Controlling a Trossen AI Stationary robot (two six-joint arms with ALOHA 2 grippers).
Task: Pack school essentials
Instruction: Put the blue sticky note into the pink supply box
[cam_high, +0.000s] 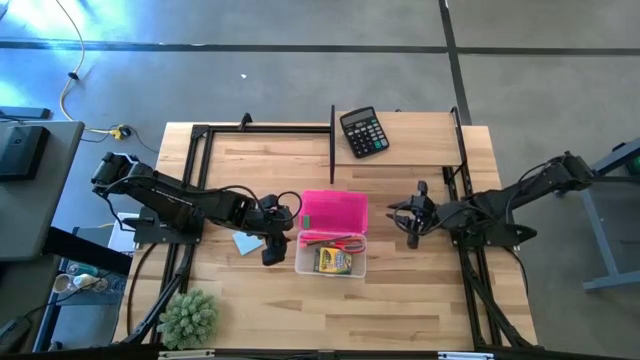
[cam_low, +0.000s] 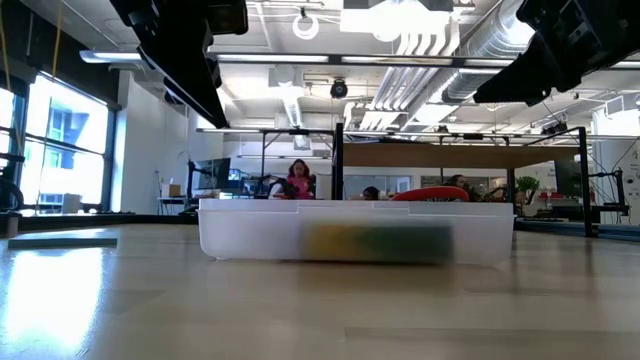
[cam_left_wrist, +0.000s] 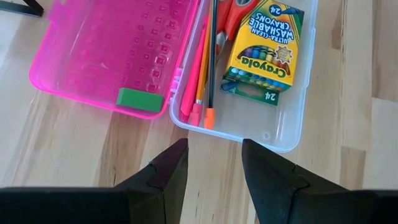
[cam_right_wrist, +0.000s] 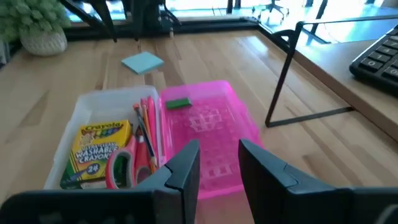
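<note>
Two dark jointed arms, black cables (seemingly looped near the wrists), left pincer (cam_left_wrist: 214, 165) fingers matte, angular

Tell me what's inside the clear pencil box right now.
The clear pencil box holds the crayon box, red-handled scissors, a pink pen and pencils. The scissor blades are hidden under the pencils. The green eraser lies on the pink lid.

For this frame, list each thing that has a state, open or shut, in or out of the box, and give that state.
Clear plastic pencil box: open, pink lid laid flat beside it.
Yellow-green crayon box: inside, shut.
Red-handled scissors: inside.
Pen and pencils: inside.
Small green eraser: on the lid.
Light-blue sticky-note pad: out, on the table.
Left gripper: open, empty.
Right gripper: open, empty.
</note>
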